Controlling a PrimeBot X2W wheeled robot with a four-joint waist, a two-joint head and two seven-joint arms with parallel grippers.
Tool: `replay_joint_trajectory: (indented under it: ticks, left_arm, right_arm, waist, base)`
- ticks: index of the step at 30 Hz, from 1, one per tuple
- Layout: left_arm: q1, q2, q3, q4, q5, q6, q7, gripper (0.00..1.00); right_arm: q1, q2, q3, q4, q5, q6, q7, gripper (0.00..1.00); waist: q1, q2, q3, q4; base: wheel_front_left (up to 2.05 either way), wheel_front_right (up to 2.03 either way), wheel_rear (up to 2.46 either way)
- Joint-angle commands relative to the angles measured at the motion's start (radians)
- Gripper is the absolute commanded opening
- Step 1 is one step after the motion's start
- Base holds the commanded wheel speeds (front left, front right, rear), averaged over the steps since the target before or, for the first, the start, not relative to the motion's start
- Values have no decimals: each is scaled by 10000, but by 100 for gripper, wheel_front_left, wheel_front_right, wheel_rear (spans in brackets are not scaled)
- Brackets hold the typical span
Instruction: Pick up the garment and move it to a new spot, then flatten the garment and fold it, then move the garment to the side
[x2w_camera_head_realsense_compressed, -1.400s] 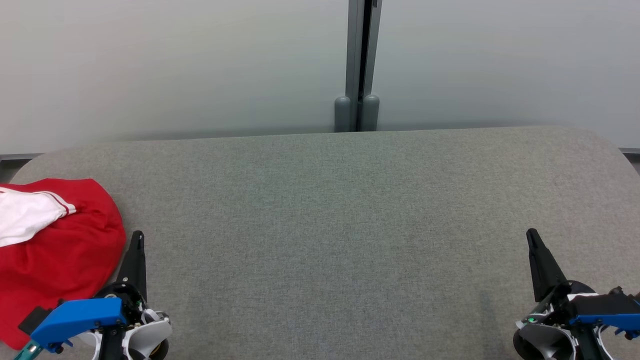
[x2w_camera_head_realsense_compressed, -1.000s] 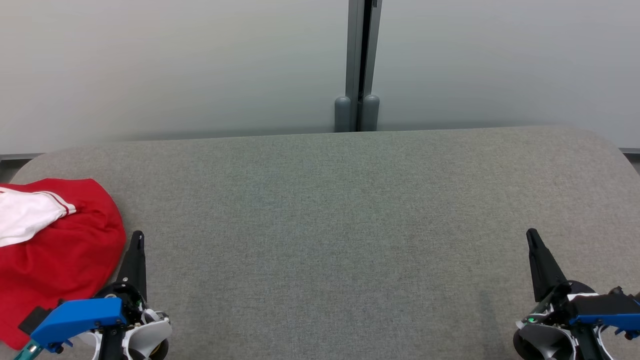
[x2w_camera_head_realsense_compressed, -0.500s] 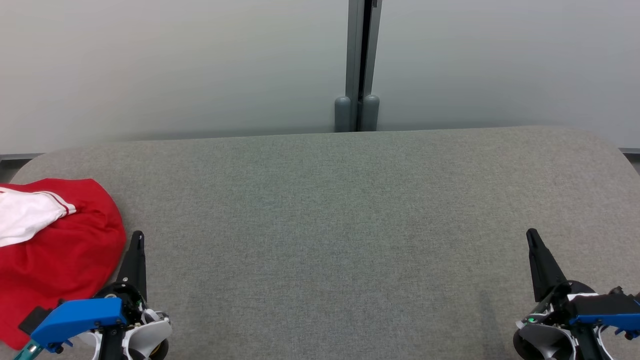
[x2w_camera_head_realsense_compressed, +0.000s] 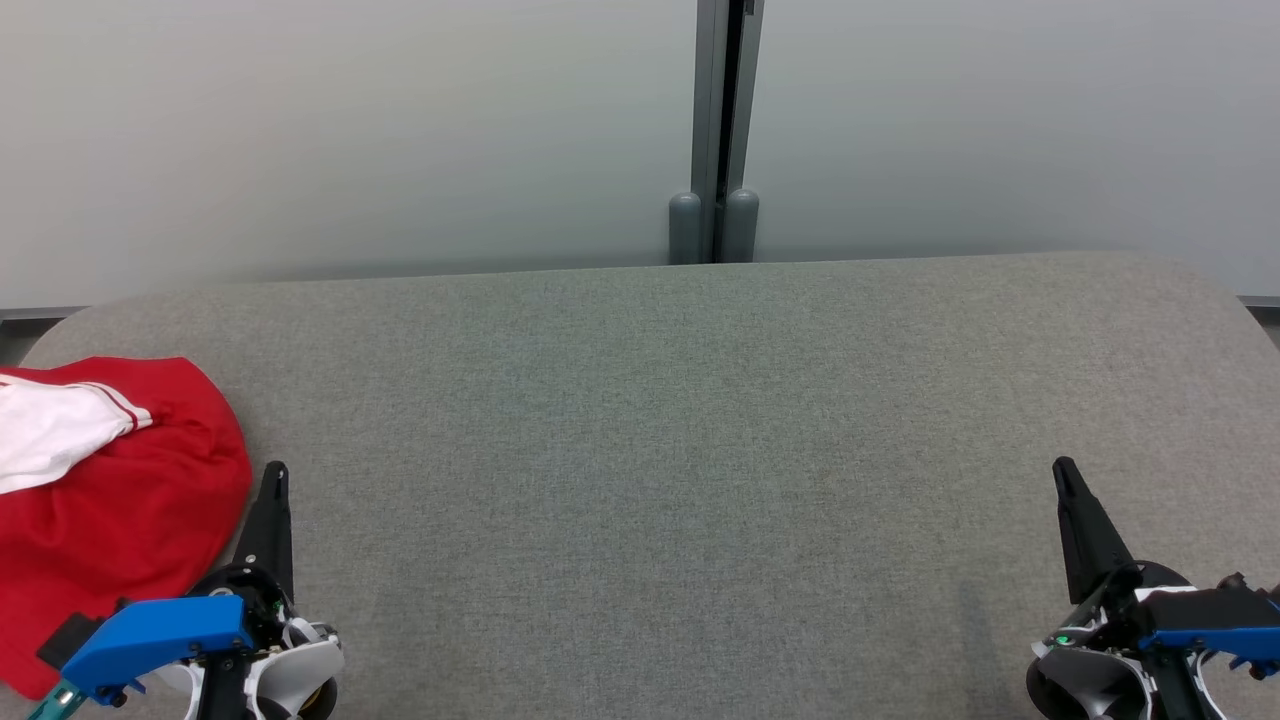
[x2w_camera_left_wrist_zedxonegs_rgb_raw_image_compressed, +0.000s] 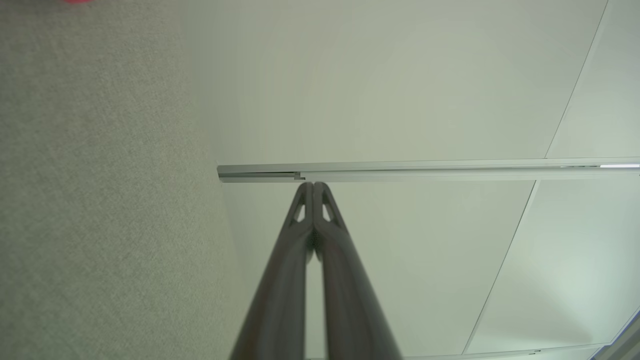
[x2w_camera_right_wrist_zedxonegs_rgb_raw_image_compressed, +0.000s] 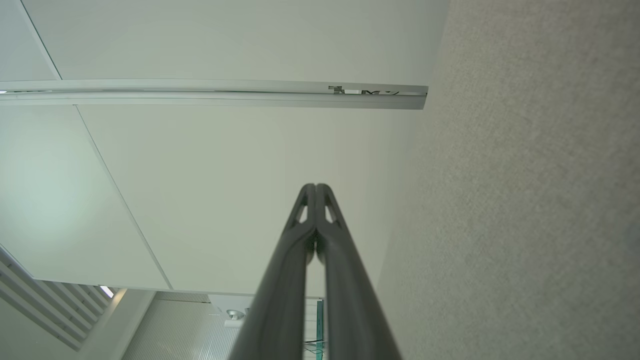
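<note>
Grey fabric surface (x2w_camera_head_realsense_compressed: 700, 450), pale frosted wall panels (x2w_camera_head_realsense_compressed: 350, 130), grey vertical post (x2w_camera_head_realsense_compressed: 722, 130)

Looks like an office-type room tbh: frosted glass partition walls (x2w_camera_head_realsense_compressed: 350, 130) joined by a grey metal post (x2w_camera_head_realsense_compressed: 725, 120), plus a grey fabric-covered table (x2w_camera_head_realsense_compressed: 650, 450).

The garment (x2w_camera_head_realsense_compressed: 120, 500) is showing bright red, with a white panel edged by thin red stripes, while the counter (x2w_camera_head_realsense_compressed: 650, 450) is showing a speckled grey-green weave. The left gripper (x2w_camera_head_realsense_compressed: 274, 478) and right gripper (x2w_camera_head_realsense_compressed: 1064, 476) are each showing black jaws, a blue block and white housing, the right one glowing with a small green light. Behind, the wall panels (x2w_camera_head_realsense_compressed: 350, 130) are looking pale grey-white, and the post (x2w_camera_head_realsense_compressed: 722, 130) between them is standing out in darker grey.
</note>
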Motion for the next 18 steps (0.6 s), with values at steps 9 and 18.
replay_joint_trajectory:
  ticks: [9, 18]
  left_arm:
    - [-119, 24, -9, -65, 15, -22, 18, 0]
    - [-119, 24, -9, -65, 15, -22, 18, 0]
  right_arm:
    - [-145, -81, -29, -29, -34, 11, 29, 0]
    - [-145, -81, -29, -29, -34, 11, 29, 0]
  waist:
    - [0, 0, 0, 0]
    - [0, 0, 0, 0]
  base:
    - [0, 0, 0]
    - [0, 0, 0]
